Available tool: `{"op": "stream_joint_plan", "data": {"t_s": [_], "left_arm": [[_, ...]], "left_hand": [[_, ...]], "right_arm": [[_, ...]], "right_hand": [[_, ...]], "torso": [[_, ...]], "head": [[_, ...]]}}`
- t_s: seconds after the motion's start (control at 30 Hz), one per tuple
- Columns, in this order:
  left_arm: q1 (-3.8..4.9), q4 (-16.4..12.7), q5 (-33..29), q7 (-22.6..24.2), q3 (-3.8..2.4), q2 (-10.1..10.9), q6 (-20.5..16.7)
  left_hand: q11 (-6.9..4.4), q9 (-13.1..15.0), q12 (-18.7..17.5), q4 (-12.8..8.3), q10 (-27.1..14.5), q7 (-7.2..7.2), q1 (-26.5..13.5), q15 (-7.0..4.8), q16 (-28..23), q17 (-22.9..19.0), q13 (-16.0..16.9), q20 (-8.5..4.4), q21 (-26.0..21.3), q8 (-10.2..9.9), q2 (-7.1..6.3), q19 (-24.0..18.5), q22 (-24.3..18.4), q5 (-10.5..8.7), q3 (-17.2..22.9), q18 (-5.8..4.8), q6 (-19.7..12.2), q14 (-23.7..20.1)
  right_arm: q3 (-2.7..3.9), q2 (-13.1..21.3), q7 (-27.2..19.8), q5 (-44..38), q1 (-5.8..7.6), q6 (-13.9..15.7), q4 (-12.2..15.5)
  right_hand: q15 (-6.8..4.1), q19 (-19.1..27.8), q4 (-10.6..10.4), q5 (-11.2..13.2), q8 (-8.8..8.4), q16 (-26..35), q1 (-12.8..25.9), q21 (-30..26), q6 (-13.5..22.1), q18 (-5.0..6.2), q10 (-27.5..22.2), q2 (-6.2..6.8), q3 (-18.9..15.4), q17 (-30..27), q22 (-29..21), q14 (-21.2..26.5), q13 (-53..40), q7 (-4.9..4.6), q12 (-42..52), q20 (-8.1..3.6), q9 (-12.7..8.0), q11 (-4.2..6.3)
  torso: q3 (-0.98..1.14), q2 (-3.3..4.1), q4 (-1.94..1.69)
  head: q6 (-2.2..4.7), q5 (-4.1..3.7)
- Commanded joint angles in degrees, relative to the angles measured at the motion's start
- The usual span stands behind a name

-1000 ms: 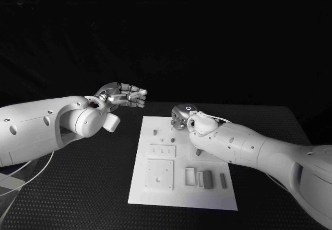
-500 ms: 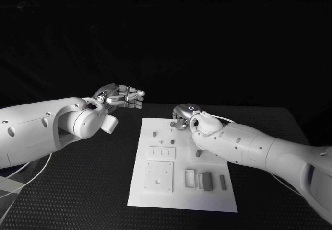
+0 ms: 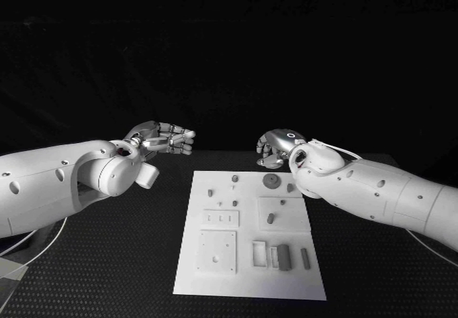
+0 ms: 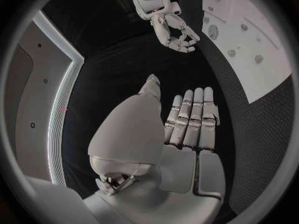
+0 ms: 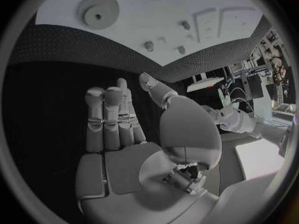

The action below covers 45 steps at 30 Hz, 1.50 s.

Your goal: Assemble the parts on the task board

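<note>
Now we see both hands raised beyond the far end of the task board (image 3: 250, 281), the left hand (image 3: 164, 139) and right hand (image 3: 276, 147) each empty with fingers loosely apart, while the grey parts (image 3: 283, 254) lie on the board.

From the head camera we look steeply down on the dark surface (image 3: 114, 265), with the task board (image 3: 250, 265) lying lengthwise at centre and the left hand (image 3: 164, 139) and right hand (image 3: 276, 147) raised beyond its far end. From each wrist camera we look along the palm from close behind the hand: the left hand (image 4: 187, 129) and the right hand (image 5: 115, 134) each take up the middle of their own circle, fingers (image 5: 102, 114) pointing toward the board. We share the board's far end across all three views (left wrist (image 4: 249, 40), right wrist (image 5: 156, 15)), and the left wrist view also takes in the right hand (image 4: 174, 30).
</note>
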State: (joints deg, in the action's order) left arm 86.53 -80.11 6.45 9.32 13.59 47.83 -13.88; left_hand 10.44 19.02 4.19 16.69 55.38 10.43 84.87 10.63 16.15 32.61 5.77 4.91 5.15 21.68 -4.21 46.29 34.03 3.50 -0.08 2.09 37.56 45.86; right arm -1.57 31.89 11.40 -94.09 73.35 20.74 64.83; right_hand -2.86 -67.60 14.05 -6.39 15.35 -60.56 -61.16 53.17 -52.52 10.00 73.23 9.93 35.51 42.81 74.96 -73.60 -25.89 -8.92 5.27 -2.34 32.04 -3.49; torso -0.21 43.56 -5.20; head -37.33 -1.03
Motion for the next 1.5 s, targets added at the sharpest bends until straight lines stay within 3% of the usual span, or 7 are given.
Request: {"op": "stream_joint_plan", "data": {"t_s": [0.03, 0.1, 0.23, 0.37, 0.7, 1.07, 1.5], "left_arm": [[0.08, 0.30, 0.62, 0.77, -0.02, 0.08, 0.38], [0.07, 0.45, 0.62, 0.78, -0.01, 0.04, 0.42], [0.07, 0.45, 0.62, 0.72, 0.01, 0.05, 0.52], [0.06, 0.42, 0.65, 0.72, 0.02, 0.10, 0.60], [-0.19, 1.88, 1.03, 0.82, 0.08, -1.19, 0.95], [-0.33, 1.96, 1.06, 0.78, 0.09, -1.30, 1.04], [-0.32, 1.51, 1.08, 0.74, 0.07, -1.29, 1.04]], "left_hand": [[0.27, -0.09, -0.31, 0.05, -0.27, 2.10, 0.11, -0.08, -0.25, 0.09, -0.10, -0.14, -0.31, -0.22, -0.48, 0.41, -0.09, -0.28, -0.18, 0.77, 0.34, 0.39], [0.28, -0.09, -0.31, 0.05, -0.28, 2.10, 0.11, -0.08, -0.26, 0.09, -0.11, -0.14, -0.31, -0.22, -0.48, 0.41, -0.09, -0.28, -0.18, 0.77, 0.34, 0.39], [0.29, -0.08, -0.31, 0.05, -0.29, 2.09, 0.11, -0.07, -0.26, 0.10, -0.11, -0.13, -0.32, -0.23, -0.50, 0.41, -0.10, -0.28, -0.17, 0.77, 0.35, 0.39], [0.29, -0.08, -0.31, 0.05, -0.30, 2.08, 0.12, -0.07, -0.27, 0.10, -0.11, -0.13, -0.32, -0.23, -0.51, 0.41, -0.10, -0.28, -0.17, 0.77, 0.36, 0.40], [0.30, -0.08, -0.32, 0.06, -0.33, 2.06, 0.13, -0.08, -0.29, 0.12, -0.12, -0.13, -0.33, -0.24, -0.47, 0.43, -0.10, -0.27, -0.14, 0.76, 0.36, 0.41], [0.32, -0.09, -0.34, 0.06, -0.41, 2.07, 0.13, -0.07, -0.33, 0.13, -0.15, -0.13, -0.37, -0.28, -0.38, 0.43, -0.11, -0.27, -0.12, 0.76, 0.33, 0.40], [0.33, -0.09, -0.34, 0.06, -0.44, 2.09, 0.11, -0.06, -0.37, 0.15, -0.17, -0.12, -0.40, -0.31, -0.39, 0.42, -0.12, -0.28, -0.12, 0.75, 0.32, 0.39]], "right_arm": [[-0.03, 2.60, -4.02, 4.04, 0.12, -2.28, 2.01], [-0.03, 4.03, -4.20, 4.36, 0.23, -2.96, 3.03], [-0.04, 5.76, -4.21, 4.80, 0.27, -7.31, 3.71], [-0.15, 5.45, -4.83, 4.55, 0.26, -9.73, 1.24], [-1.25, 3.75, -7.35, 3.02, -0.36, -7.41, -2.94], [-2.03, 2.22, -8.33, 3.30, -1.26, -8.74, -5.76], [-2.30, 0.09, -8.65, 3.04, -2.14, -9.30, -8.56]], "right_hand": [[-1.07, 0.29, -0.21, 0.00, -0.25, -0.08, 0.15, 0.17, 0.21, 5.00, 3.86, 1.29, -0.64, -0.16, 1.04, 0.08, -2.36, 0.44, 2.55, -0.23, -0.05, 1.20], [-2.15, 0.03, 0.09, 0.20, -0.55, -0.72, 0.58, 0.55, 0.70, 5.00, 8.41, 2.00, -2.20, 0.18, 1.17, -0.33, -6.97, 1.42, 7.41, -0.28, -0.10, 2.33], [-2.62, -0.61, 1.04, -0.08, -1.69, -8.08, 0.78, 4.40, 2.43, 5.00, -1.24, 1.31, -5.57, 5.92, 1.79, -0.85, -38.17, 3.69, 34.36, -0.96, -0.09, 3.06], [-3.37, 0.26, 0.64, -0.14, -2.16, -19.32, 1.30, 6.42, 3.83, 5.00, -4.40, 1.61, -4.86, 16.14, 1.01, -1.32, -49.62, 2.59, 49.14, -1.58, 0.21, 3.68], [-3.15, -2.77, -0.07, -0.06, -2.46, -24.26, 1.81, 6.53, 5.11, 5.00, 5.49, 0.23, -4.50, 25.02, 0.42, -6.14, -54.99, 2.45, 65.67, -3.11, 0.50, 3.45], [-3.12, -2.97, 0.07, -0.06, -2.74, -24.47, 1.93, 6.30, 5.61, 5.00, 5.70, -0.29, -4.44, 24.99, 0.32, -6.08, -55.00, 2.47, 66.26, -3.29, 0.28, 3.44], [-3.09, -2.90, 0.09, -0.06, -2.71, -24.46, 2.20, 6.15, 5.55, 5.00, 5.42, -0.64, -4.49, 24.72, 0.33, -5.91, -54.76, 2.44, 66.05, -3.29, 0.21, 3.41]], "torso": [[0.29, -0.24, 0.68], [0.40, -0.28, 0.77], [0.45, -0.32, 0.76], [0.48, -0.23, 0.77], [0.25, -0.19, 0.73], [0.14, -0.20, 0.40], [0.19, -0.20, 0.51]], "head": [[0.12, 0.24], [0.02, 0.30], [0.00, 0.37], [0.12, 0.27], [0.02, -0.23], [-0.43, -1.26], [-0.91, -0.51]]}}
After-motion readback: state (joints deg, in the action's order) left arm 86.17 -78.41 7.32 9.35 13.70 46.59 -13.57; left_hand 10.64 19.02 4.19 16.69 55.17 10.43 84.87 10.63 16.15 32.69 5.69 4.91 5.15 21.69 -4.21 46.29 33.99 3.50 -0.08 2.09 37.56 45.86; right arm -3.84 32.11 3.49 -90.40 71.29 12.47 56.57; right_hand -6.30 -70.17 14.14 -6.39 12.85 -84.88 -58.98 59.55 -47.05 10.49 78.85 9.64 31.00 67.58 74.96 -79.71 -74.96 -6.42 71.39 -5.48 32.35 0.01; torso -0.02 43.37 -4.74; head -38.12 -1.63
